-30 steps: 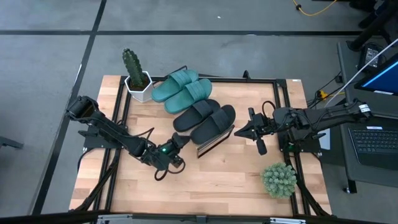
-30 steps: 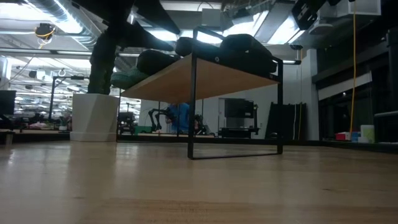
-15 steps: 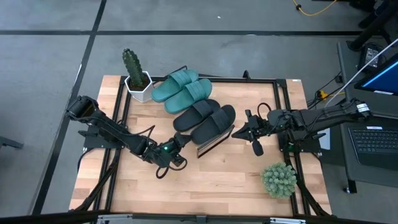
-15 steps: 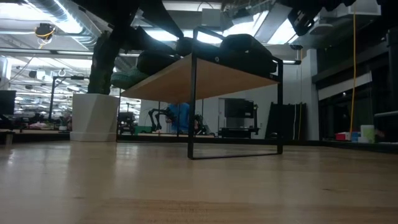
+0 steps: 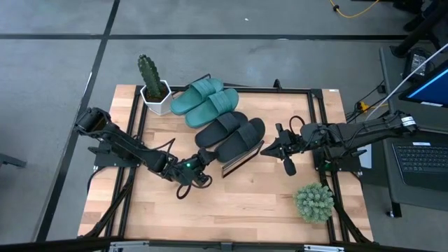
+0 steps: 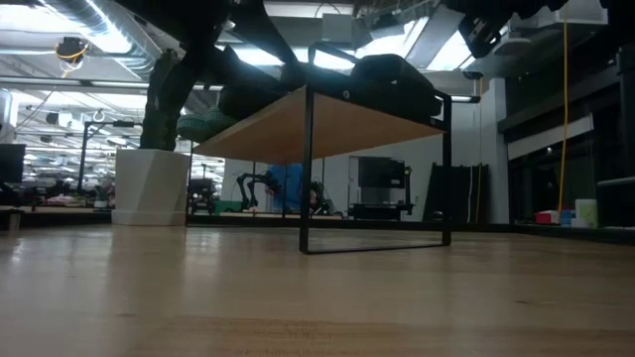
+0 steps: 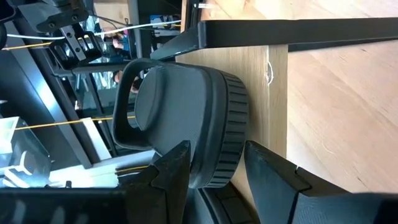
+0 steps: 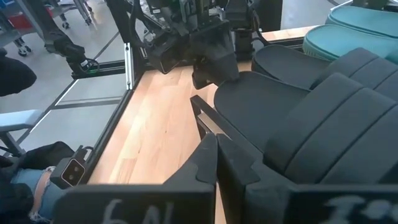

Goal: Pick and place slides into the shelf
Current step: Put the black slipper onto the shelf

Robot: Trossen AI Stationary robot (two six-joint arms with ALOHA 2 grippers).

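Two teal slides (image 5: 203, 98) and two black slides (image 5: 231, 133) lie side by side on the slanted shelf (image 5: 241, 159), whose plank and black frame also show in the low view (image 6: 327, 124). My left gripper (image 5: 202, 159) is open at the end of the nearer black slide (image 7: 186, 106) that points to the table's near left, one finger on either side of that end. My right gripper (image 5: 266, 148) is shut, its tips at the shelf's right-hand plank edge (image 8: 204, 121), beside the black slides (image 8: 323, 124). My left gripper comes level from the table's near left, its fingers (image 7: 177, 165) standing on either side of the black slide's rounded end (image 7: 217, 168); whether they touch it I cannot tell. My right gripper's shut fingertips (image 8: 211, 149) point at the shelf's plank edge from the table's right; whether they touch it I cannot tell.
A cactus in a white pot (image 5: 154, 91) stands at the table's far left, beside the teal slides. A small green plant (image 5: 313, 201) sits near the right near corner. Bare wood (image 5: 231, 210) lies in front of the shelf. A laptop sits off the table's right.
My left gripper has barely moved, still by the black slide's near end. My right gripper has barely moved, still by the shelf's edge. The slides and shelf have stayed in place.
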